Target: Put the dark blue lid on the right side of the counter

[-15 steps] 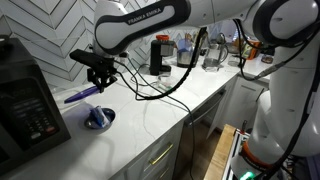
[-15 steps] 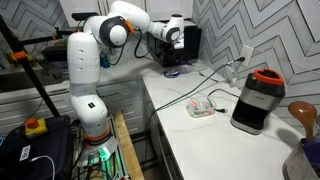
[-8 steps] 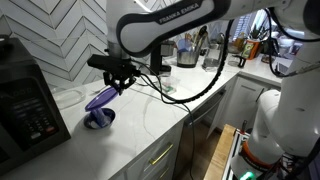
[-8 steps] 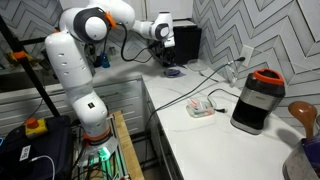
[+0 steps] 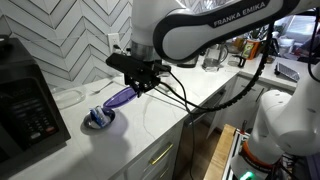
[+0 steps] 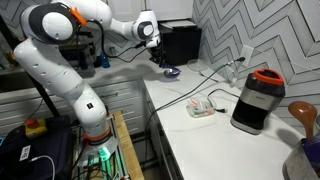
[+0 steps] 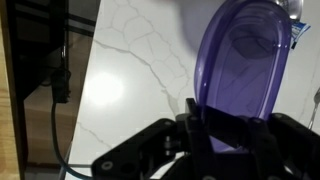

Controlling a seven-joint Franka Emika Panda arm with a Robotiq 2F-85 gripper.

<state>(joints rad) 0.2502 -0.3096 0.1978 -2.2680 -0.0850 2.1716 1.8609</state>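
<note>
Done: dark blue lid (image 7: 240, 60) held tilted off the counter (image 5: 175, 100), gripper (image 5: 141, 84) fingers pinching its rim | Left: carry it to the right side, set down, release.

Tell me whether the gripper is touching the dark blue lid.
Touching. The wrist view shows the gripper closed on the near rim of the dark blue lid, which sticks out beyond it.
</note>
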